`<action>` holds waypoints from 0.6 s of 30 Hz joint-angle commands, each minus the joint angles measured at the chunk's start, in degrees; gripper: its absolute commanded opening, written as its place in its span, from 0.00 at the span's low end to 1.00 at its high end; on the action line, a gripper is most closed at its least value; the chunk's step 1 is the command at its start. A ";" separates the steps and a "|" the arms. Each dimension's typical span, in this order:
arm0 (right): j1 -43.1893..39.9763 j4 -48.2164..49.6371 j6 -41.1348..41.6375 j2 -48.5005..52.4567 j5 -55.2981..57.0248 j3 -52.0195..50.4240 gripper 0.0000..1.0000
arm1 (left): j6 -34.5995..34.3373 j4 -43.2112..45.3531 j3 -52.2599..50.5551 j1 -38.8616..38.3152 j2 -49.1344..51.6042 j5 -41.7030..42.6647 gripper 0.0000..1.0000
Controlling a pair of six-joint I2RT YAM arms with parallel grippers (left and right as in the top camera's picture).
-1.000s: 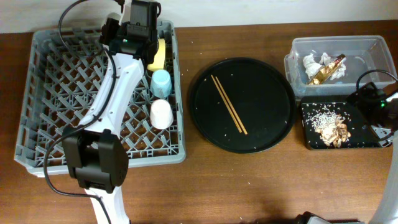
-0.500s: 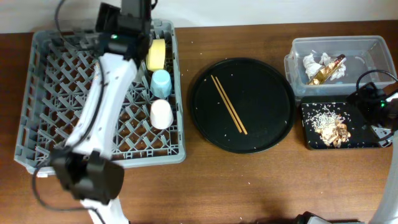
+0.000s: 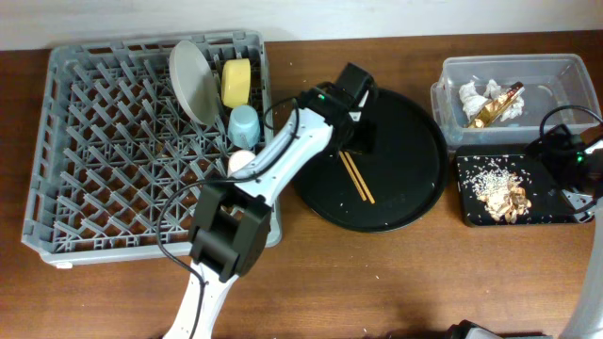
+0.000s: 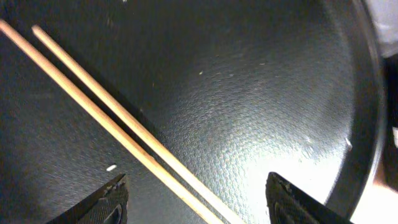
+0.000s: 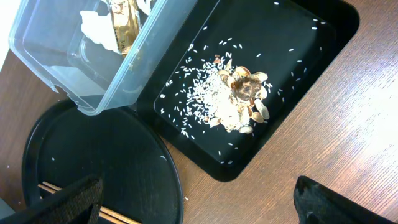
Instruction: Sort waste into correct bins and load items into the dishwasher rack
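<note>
Two chopsticks (image 3: 356, 179) lie on the round black tray (image 3: 405, 202). My left gripper (image 3: 356, 130) hovers low over their far end, open, and the chopsticks (image 4: 93, 108) run between its fingers without being gripped. The grey plate (image 3: 191, 80), yellow bowl (image 3: 236, 83), blue cup (image 3: 244, 124) and pink cup (image 3: 241, 162) stand in the dishwasher rack (image 3: 94, 141). Tissues (image 3: 476, 94) and the gold wrapper (image 3: 497, 104) sit in the clear tub (image 3: 452, 71). Food scraps (image 3: 509, 200) with rice lie in the black tray (image 3: 468, 212). My right gripper (image 5: 199, 205) is open over the black tray.
In the right wrist view the round tray's rim (image 5: 177, 186), the black tray's corner (image 5: 224, 174) and the clear tub's wall (image 5: 124, 81) stand close together. The left arm crosses the rack's right edge, partly covering the pink cup. Cables trail at the far right.
The left gripper opened and left the plate standing in the rack. That arm then swung right to the round tray, over the chopsticks. The right arm stayed put.
</note>
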 commanded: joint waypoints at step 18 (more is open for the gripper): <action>0.00 -0.02 0.35 -0.44 0.66 0.74 0.98 | -18.84 -6.34 10.62 -9.01 9.18 -33.83 0.53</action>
